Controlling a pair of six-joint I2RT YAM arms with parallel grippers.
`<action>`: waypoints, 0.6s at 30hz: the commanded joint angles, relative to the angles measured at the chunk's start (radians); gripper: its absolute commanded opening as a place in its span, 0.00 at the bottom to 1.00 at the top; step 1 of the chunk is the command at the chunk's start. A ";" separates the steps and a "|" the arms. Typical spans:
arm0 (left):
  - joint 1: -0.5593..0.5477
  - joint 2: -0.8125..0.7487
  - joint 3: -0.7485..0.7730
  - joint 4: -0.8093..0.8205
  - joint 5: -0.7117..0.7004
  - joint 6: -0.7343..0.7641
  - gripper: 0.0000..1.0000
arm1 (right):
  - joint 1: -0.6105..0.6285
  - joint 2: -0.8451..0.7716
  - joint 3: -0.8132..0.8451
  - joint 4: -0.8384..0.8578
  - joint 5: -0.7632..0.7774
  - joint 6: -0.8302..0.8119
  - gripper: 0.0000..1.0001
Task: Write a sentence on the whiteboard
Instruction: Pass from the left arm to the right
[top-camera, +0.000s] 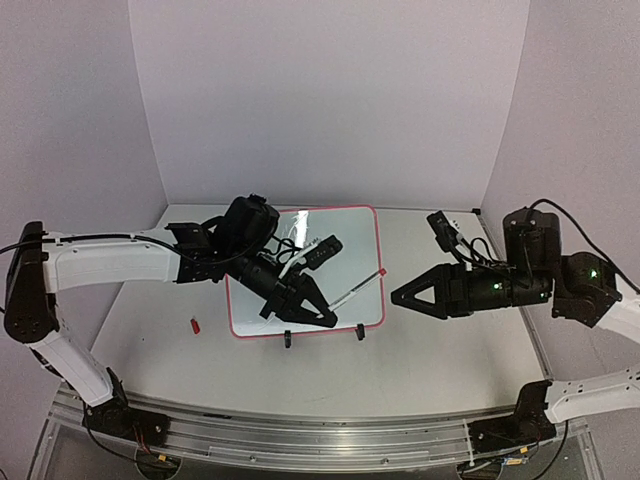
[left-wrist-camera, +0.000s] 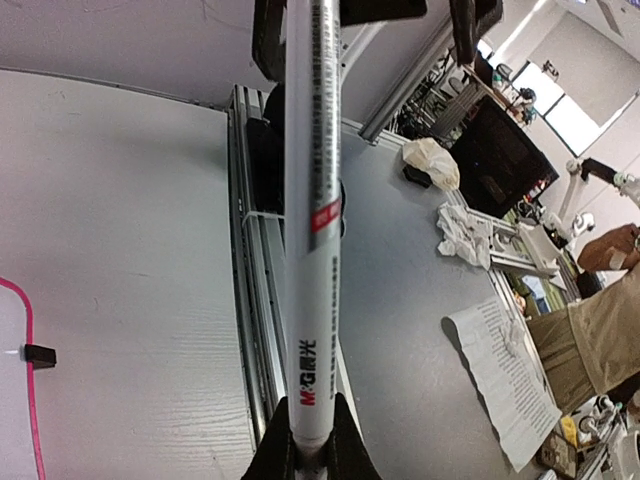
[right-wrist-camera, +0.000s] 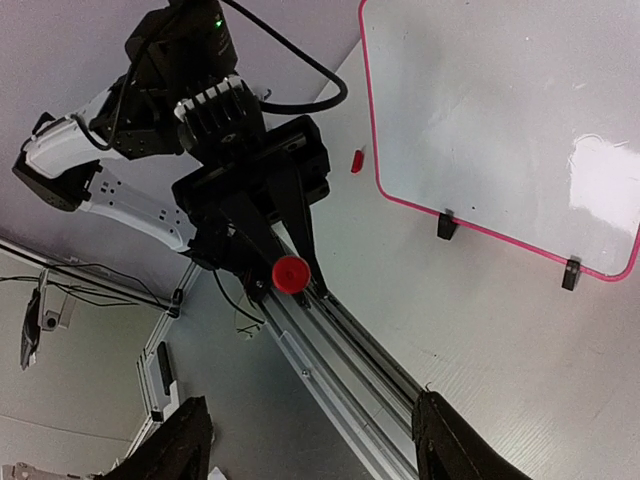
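Whiteboard (top-camera: 355, 235): rectangular, glossy white, thin pink-red frame, rounded corners. It lies flat at the centre of the bench (top-camera: 450, 350), tilted slightly off square. Two black clip feet (top-camera: 287, 340) sit on its near edge. A glare patch shows at the far side.

Whiteboard (top-camera: 350, 250), pink-red frame: one, with two black clip feet (top-camera: 287, 340). Marker pen (top-camera: 360, 287), white barrel: one; small red cap (top-camera: 196, 325): one. Robot arms (top-camera: 110, 262): two.

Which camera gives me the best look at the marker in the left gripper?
Left wrist: the marker fills the frame lengthwise, its printing visible. Top external shows a thin stick over the whiteboard; right wrist shows only its red end.
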 joint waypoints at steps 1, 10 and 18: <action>-0.015 0.026 0.085 -0.146 0.062 0.176 0.00 | 0.000 0.018 0.090 -0.112 -0.051 -0.091 0.66; -0.023 0.090 0.146 -0.214 0.110 0.219 0.00 | 0.000 0.228 0.226 -0.123 -0.180 -0.152 0.67; -0.024 0.117 0.162 -0.237 0.120 0.229 0.00 | -0.001 0.330 0.275 -0.125 -0.258 -0.160 0.56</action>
